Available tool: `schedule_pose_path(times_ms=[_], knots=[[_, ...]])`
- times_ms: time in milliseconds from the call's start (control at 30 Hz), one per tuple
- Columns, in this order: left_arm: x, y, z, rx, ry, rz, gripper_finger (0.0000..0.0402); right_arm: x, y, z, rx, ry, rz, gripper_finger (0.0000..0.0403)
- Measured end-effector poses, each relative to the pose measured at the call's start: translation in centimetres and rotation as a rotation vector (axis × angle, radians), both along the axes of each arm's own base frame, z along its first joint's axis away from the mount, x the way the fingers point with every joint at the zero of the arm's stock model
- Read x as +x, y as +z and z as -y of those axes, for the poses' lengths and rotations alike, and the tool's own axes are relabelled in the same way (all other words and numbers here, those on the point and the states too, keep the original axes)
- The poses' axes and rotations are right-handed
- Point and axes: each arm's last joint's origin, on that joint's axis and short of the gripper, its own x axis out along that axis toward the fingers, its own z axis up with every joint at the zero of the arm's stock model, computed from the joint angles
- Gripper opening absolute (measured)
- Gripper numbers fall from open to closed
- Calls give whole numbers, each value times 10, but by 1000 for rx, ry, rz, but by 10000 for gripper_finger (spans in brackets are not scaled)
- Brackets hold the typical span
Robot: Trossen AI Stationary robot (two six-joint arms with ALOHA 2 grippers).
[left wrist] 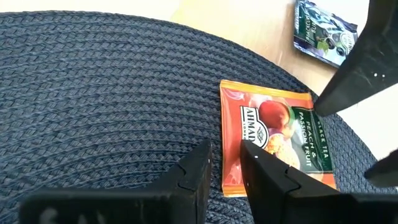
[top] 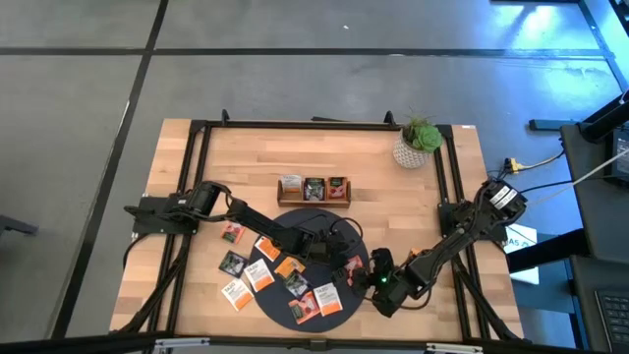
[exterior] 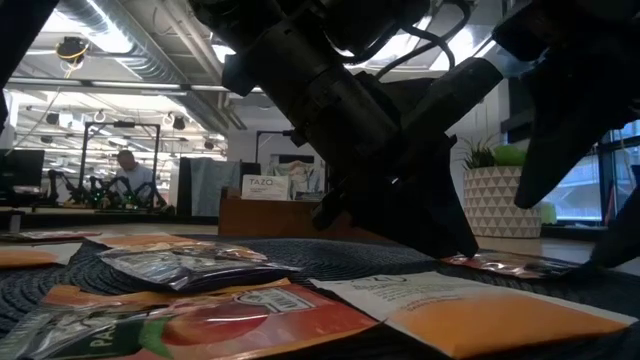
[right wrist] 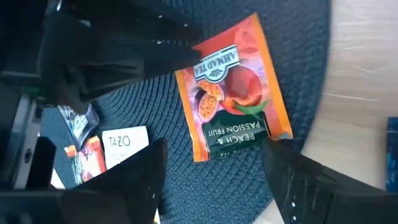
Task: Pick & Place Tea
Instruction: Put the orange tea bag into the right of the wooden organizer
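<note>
Both arms reach in over the dark round mat (top: 310,258) at the front middle of the table (top: 413,211). The left gripper (left wrist: 225,163) is low over the mat with its fingers a narrow gap apart, holding nothing; just beyond its tips a red peach sachet (left wrist: 273,134) lies flat on the weave, one edge in line with the gap. The right gripper (right wrist: 214,163) hangs above the same sachet (right wrist: 231,87) at the mat's right edge, fingers spread wide on either side of its dark green end, empty, tips clear of it as far as can be told. The left arm's dark fingers lie across the far edge of this sachet in the right wrist view. More sachets lie about: a white one (right wrist: 124,144) and an orange one (right wrist: 87,155) near each other on the mat, a dark one (left wrist: 323,32) on the bare wood past the mat's rim, and others spread over the mat's left and front (top: 257,275). Behind the mat, the wooden tray (top: 314,190) holds sachets standing in its three compartments. A potted plant (top: 418,144) stands at the far right corner
</note>
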Motion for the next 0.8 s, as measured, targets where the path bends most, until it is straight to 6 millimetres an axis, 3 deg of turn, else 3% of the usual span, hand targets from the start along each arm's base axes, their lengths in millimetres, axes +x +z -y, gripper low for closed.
schedule_pose_path(times_ms=[367, 533, 800], knots=[[0, 0, 0, -24, 24, 0, 85, -1, -8, -1, 21, 19, -67, 258], [0, 0, 0, -34, 29, -1, 82, 6, -17, -6, 6, -7, 9, 257], [0, 0, 0, -37, 29, -1, 85, 6, -18, -7, -13, 24, 9, 215]])
